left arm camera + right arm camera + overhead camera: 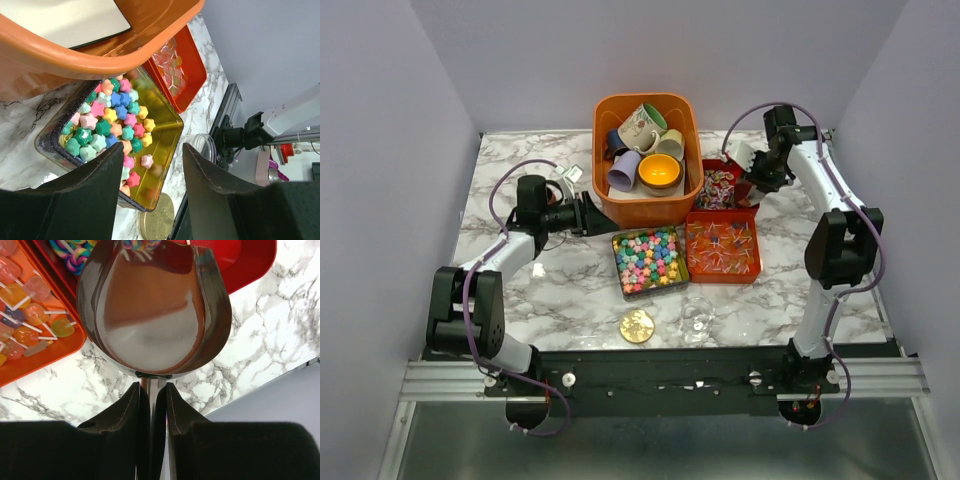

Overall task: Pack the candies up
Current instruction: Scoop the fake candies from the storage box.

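Before the orange basket (645, 214), your candies (650, 258) lie sorted: stick sweets (722, 245) in the orange tray (722, 278), sticks pointing every way; stars (115, 115) in the tin (165, 135); swirls (717, 188) in the red tray (240, 260). Your right gripper (152, 387) clamps a steel scoop (155, 315), handle straight out, bowl reaching the red tray; your left gripper (152, 147) stands open by the tin.

Orange basket (100, 55): cut off by the top and left edges of the left wrist view; near wall blurred.
Tin (167, 137): upper corner hidden under the basket, lower end behind the left gripper (152, 150).
Gold lid (157, 225): cut off at the bottom edge.
Metal scoop (155, 315): front rim runs past the top edge of the right wrist view.
Red bowl (245, 260): mostly covered by the scoop.
Speckled candies (717, 188): too small in the top view to tell their wrappers.
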You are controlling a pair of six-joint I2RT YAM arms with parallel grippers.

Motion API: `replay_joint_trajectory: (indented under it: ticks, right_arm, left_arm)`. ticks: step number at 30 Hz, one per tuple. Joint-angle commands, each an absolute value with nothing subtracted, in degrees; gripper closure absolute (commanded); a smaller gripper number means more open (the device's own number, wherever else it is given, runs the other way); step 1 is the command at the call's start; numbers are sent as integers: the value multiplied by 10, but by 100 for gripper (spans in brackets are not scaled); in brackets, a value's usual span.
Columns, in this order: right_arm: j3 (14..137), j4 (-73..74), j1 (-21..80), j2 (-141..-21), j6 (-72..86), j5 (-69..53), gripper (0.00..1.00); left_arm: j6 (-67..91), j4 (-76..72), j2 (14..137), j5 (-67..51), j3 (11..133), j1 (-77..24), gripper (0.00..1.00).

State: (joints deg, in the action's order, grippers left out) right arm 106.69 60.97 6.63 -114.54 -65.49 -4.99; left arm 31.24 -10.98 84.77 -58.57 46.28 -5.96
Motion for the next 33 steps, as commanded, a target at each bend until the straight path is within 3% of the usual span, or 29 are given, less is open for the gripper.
replay_joint_trajectory:
  ticks: [1,6,18,24,33]
  right_arm:
    - [1073,712,88,-1200,-596,-166,99]
    - [1144,782,89,-1248,-528,-203,99]
    - [948,681,87,-1099,-597,-245,100]
    - [921,619,87,-1061,-632,-261,99]
    - [915,585,87,-1099,-671,-274,99]
  left_arm:
    - [308,-113,866,-591,482,-55,42]
    - [300,-101,870,-591,492,-55,42]
    - [285,-97,863,-589,487,-55,42]
    - [295,-112,875,-590,497,-55,42]
    - [295,-109,882,-592,499,-55,42]
